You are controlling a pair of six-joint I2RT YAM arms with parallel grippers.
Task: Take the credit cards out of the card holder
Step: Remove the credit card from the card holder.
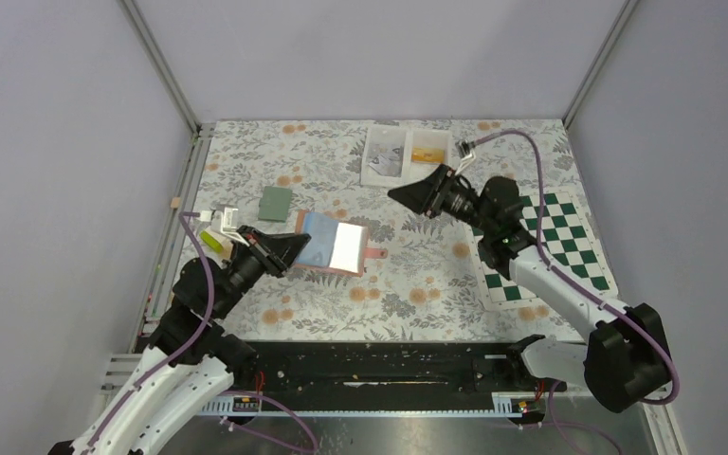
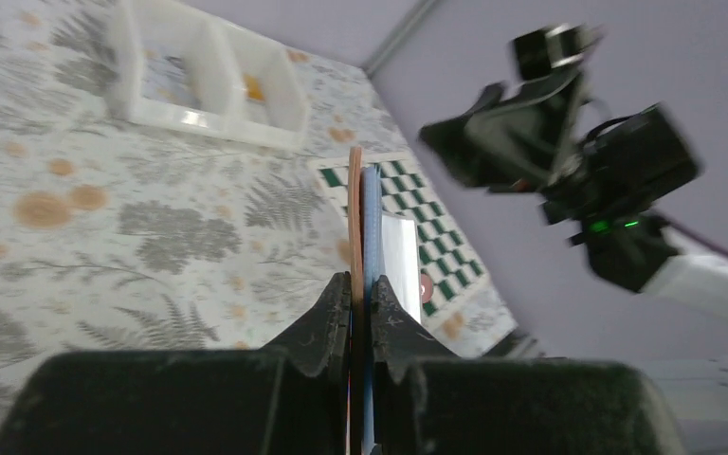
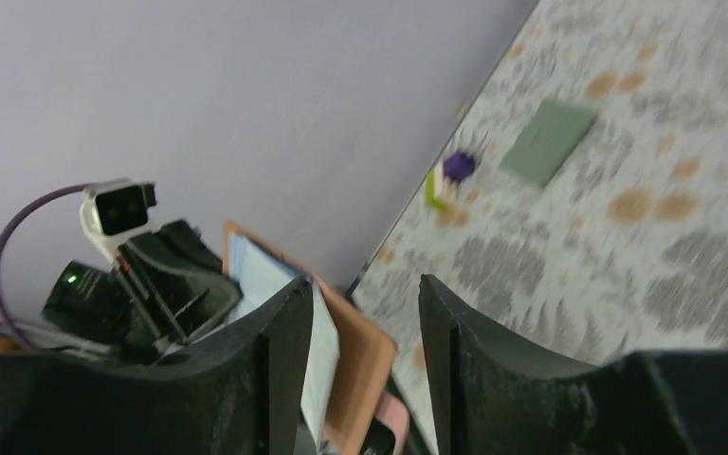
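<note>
Tan-brown booklet card holder [image 1: 336,248] pinched by left gripper [image 1: 299,248]; right gripper [image 1: 396,194] empty, jaws parted. Grey-green flat object lying beyond holder; silvery credit card seemingly still pocketed.

Grey ferns and orange blooms pattern the pale worktop [image 1: 417,280], the card holder [image 1: 334,248] is tan outside, light blue inside, and the mat [image 1: 576,239] is green-and-white checked.

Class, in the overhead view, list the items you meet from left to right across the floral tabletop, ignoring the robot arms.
small lime-green block → grey-green rectangular flat object → open tan card holder with light-blue panels → white two-compartment plastic tray → green-and-white chessboard mat
</note>
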